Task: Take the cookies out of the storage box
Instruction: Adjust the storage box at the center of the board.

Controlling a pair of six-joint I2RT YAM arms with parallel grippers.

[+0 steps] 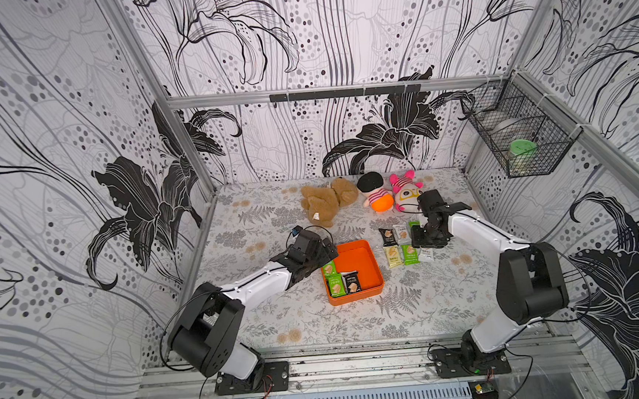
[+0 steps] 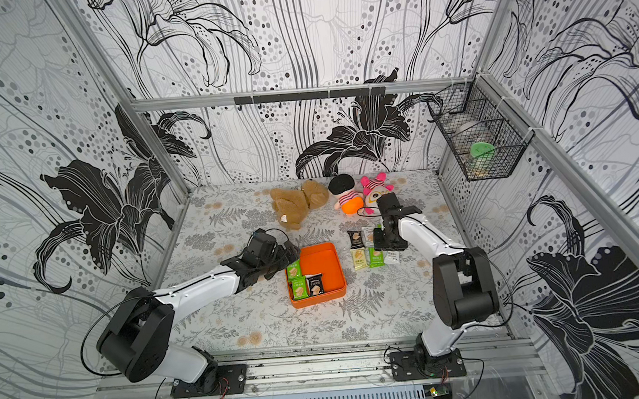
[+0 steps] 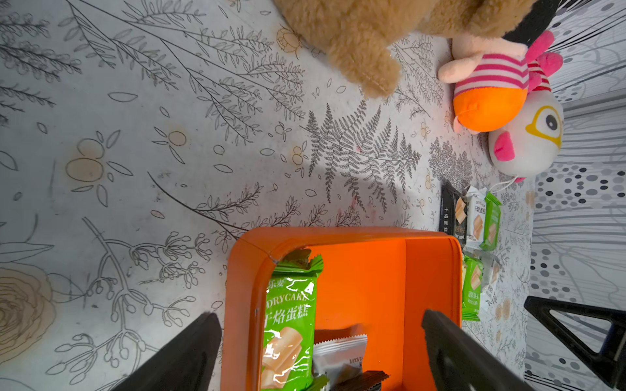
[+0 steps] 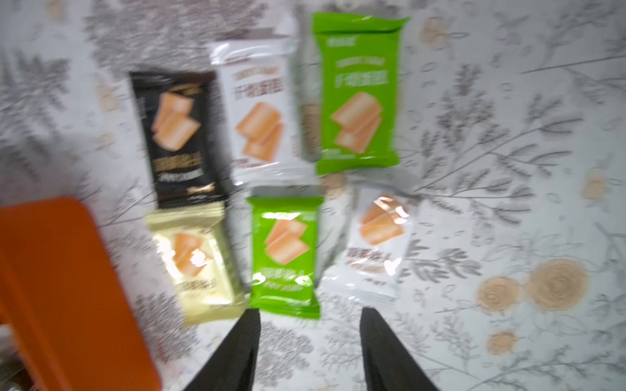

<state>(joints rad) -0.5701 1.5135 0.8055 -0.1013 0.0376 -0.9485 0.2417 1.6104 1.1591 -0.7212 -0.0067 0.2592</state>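
Note:
The orange storage box (image 1: 364,261) sits mid-table and holds cookies: two green packets (image 1: 335,286) and a black one (image 1: 352,283) along its left side. In the left wrist view the box (image 3: 372,270) shows a green packet (image 3: 289,321) and a silvery one (image 3: 338,352). My left gripper (image 3: 321,345) hangs open over the box's left wall, one finger outside it. Several cookies (image 4: 286,250) lie in two rows on the table right of the box. My right gripper (image 4: 310,315) stands open just short of them, nothing between its fingers.
Three plush toys lie at the back: a brown bear (image 1: 327,201), a striped doll (image 1: 377,198) and a pink-eared one (image 1: 406,194) close behind my right wrist. A black wire basket (image 1: 521,136) hangs on the right wall.

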